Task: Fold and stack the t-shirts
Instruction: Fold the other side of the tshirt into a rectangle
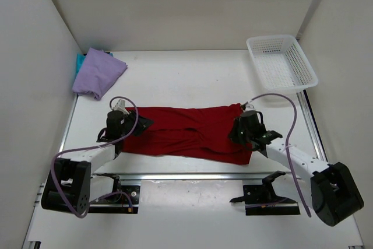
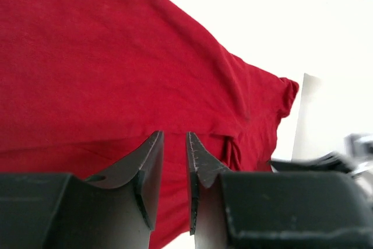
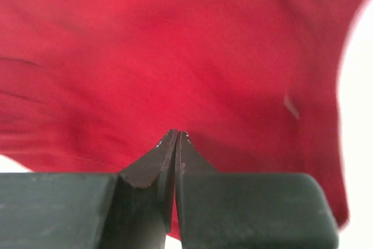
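Observation:
The deep red t-shirt [image 1: 186, 132] lies spread wide on the white table between my two arms, with folds along its near edge. My left gripper [image 1: 138, 124] is at the shirt's left end. In the left wrist view its jaws [image 2: 175, 135] stand a little apart over the red cloth [image 2: 87, 56], holding nothing. My right gripper [image 1: 239, 130] is at the shirt's right end. In the right wrist view it [image 3: 176, 132] is shut, tips together over the red cloth [image 3: 175, 45], with no cloth visibly pinched. The lavender t-shirt [image 1: 99, 73] lies folded at the back left on the teal one [image 1: 78, 62].
A white mesh basket [image 1: 281, 61] stands at the back right. White walls close in the table on the left, back and right. A metal rail [image 1: 192, 176] runs along the near edge by the arm bases.

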Controlling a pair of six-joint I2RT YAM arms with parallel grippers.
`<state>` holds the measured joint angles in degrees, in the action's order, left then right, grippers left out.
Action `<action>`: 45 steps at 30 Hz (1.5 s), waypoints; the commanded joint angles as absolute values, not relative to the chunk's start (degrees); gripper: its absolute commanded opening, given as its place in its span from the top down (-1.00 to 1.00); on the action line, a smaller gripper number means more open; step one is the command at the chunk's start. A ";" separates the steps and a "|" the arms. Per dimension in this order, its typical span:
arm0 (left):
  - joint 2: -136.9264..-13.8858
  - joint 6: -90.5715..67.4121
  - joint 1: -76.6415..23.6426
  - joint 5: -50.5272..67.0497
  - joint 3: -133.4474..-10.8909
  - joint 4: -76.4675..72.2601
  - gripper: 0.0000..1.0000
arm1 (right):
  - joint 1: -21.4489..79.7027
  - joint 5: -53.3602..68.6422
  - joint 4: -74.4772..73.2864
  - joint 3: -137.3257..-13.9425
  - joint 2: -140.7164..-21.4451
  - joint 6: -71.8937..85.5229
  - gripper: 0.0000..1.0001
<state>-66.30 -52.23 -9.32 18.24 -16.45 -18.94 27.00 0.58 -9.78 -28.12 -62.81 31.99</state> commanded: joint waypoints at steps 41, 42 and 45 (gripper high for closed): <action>-69.79 -54.67 -14.41 19.51 -14.76 -24.96 0.29 | 43.96 1.32 -4.91 -29.35 -65.16 35.69 0.88; -69.52 -54.41 -14.41 19.42 -14.85 -24.61 0.30 | 42.29 1.23 -5.88 -29.53 -63.30 34.90 0.82; -68.11 -52.92 -15.37 18.11 -15.73 -22.86 0.31 | 36.33 2.29 -7.64 -27.43 -55.13 34.19 0.78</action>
